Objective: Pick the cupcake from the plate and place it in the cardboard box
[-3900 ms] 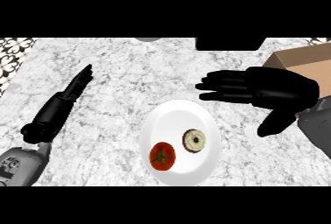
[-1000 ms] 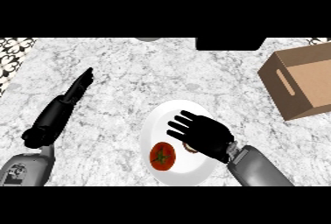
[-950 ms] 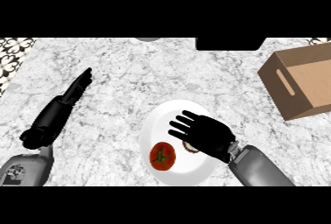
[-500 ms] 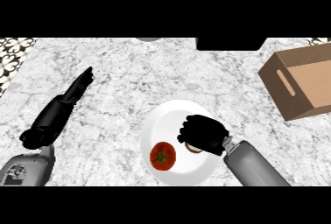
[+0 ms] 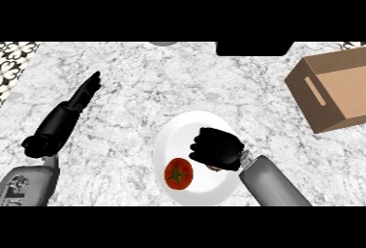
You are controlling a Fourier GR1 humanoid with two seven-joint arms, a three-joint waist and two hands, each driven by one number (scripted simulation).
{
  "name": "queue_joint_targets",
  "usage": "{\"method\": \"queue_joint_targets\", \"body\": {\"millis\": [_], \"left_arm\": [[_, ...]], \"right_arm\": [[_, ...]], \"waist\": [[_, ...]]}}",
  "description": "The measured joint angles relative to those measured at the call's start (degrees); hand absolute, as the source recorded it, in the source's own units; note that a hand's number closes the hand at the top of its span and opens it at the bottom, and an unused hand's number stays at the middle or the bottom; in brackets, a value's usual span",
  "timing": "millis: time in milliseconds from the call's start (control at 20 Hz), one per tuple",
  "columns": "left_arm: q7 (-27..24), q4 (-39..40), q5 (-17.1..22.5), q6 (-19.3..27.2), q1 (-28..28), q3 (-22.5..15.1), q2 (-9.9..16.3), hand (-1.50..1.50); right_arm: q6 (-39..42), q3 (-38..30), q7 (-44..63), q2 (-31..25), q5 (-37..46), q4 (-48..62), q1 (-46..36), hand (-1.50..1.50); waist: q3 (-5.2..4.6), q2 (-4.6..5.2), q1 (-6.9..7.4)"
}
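Observation:
On the marble counter lies a white plate (image 5: 182, 128) with a red tomato (image 5: 178, 174) on its near left part. My right hand (image 5: 216, 148) is over the plate's right half, fingers curled down round the cupcake, which is almost wholly hidden; only a dark sliver (image 5: 214, 168) shows under the palm. The open cardboard box (image 5: 336, 94) stands at the right edge, well apart from the hand. My left hand (image 5: 68, 114) lies at the left with straight fingers pointing away, holding nothing.
A black object (image 5: 253, 47) sits at the counter's far edge in the middle. A patterned tile strip (image 5: 16, 53) runs along the far left. A grey round thing (image 5: 164, 43) peeks in at the far edge.
My right hand came from the box side down onto the plate, then curled its spread fingers round the cupcake. The left hand, tomato and box have stayed put.

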Motion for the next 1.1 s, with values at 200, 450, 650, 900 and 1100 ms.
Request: {"method": "queue_joint_targets", "body": {"millis": [200,450,650,900,1100], "left_arm": [[1.09,-1.43,0.34,-0.17,0.7,0.57,0.15,0.0],[1.67,-2.01,0.76,0.25,1.55,1.95,0.66,0.0],[1.04,-2.32,0.49,0.84,2.9,2.05,0.27,0.0],[1.04,-2.89,0.7,0.48,3.54,2.4,0.7,0.0],[0.78,-3.52,0.43,0.44,3.74,1.8,0.33,0.0]], "right_arm": [[-3.71,-1.57,-8.48,-6.28,-4.89,-6.0,6.38,1.5],[-6.6,-6.56,-24.49,-20.47,-16.4,-11.35,16.3,1.5],[-7.92,-12.48,-29.76,-29.78,-27.7,-17.6,22.08,1.5],[-8.36,-21.39,-32.26,-39.72,-43.04,-21.76,27.23,1.5],[-6.09,-30.03,-31.71,-45.15,-58.15,-20.51,28.76,1.5]], "waist": [[0.07,-0.17,-0.68],[0.17,-0.42,-2.98],[0.17,-0.63,-3.84],[0.19,-0.61,-3.79],[0.15,-0.43,-3.02]]}}
